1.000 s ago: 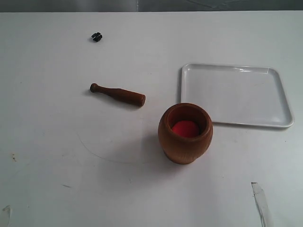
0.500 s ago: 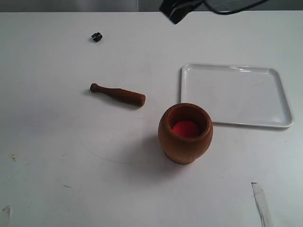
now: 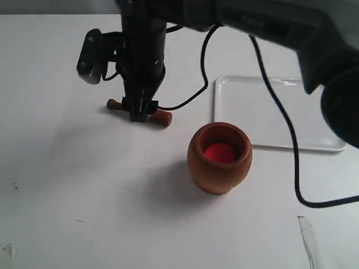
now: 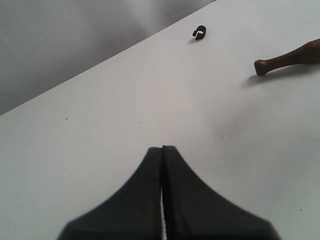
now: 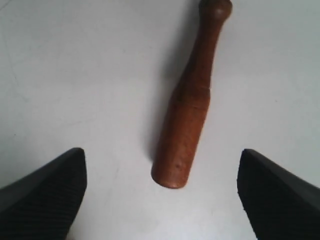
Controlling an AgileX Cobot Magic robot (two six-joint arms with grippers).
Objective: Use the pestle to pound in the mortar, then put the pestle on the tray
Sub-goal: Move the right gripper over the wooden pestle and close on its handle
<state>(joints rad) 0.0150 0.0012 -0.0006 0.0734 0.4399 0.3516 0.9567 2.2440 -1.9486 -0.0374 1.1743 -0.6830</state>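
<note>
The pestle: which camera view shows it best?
The right wrist view: the pestle lies almost whole between the open fingers. In the exterior view the right gripper hides its middle; the left wrist view catches only its knobbed thin end.

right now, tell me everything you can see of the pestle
The pestle is a short club of smooth, dark reddish-brown wood. It has a small knob at its thin end and widens to a thick blunt end. It lies flat on the white table, apart from the mortar and outside the tray. The right claw hangs open over it, one finger on either side of the thick end, neither touching it. Only the table touches it.
</note>
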